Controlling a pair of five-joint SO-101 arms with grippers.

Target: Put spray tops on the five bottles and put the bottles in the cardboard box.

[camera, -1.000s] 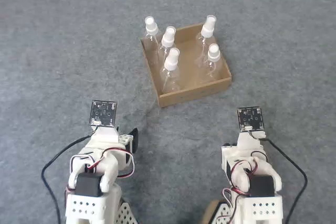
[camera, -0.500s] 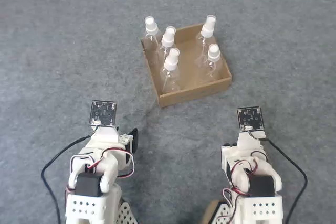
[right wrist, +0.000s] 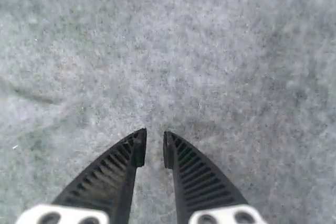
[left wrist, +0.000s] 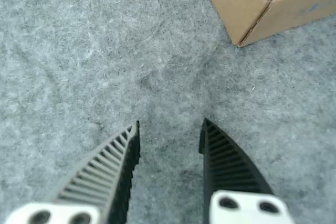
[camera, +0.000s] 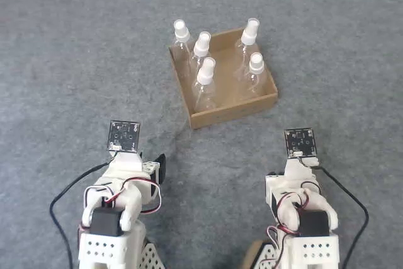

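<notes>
End effectors, both mine: the left end effector hangs low over the grey felt-covered worktop with its two black ribbed fingers spread apart and nothing between them. The right end effector hangs over bare felt, its tips drawn almost together with only a narrow slit left, pinching nothing. Both arms sit folded at the near edge of the worktop, well apart from the shallow brown cardboard box, one corner of which lies ahead of the left end effector.

Five clear plastic bottles stand upright, each capped with a white spray top. Four are plainly inside the box. The fifth, at the far left corner, appears to stand just within the wall, though I cannot settle this from above.

Step in hand, as I judge it: all tops are on and the bottles are boxed, so what is left is to confirm the corner bottle and hold clear. If it proves to be outside, I would approach with the left end effector, already spread, take the bottle by its body below the spray top, lift it straight over the wall, and lower it into the free space without tipping its neighbours. Otherwise neither arm should go near the light box, which would slide easily on the felt.

Writing: a faint bluish mark shows on the box's outer wall in the left wrist view, too small to read. I see no label on the bottles.
</notes>
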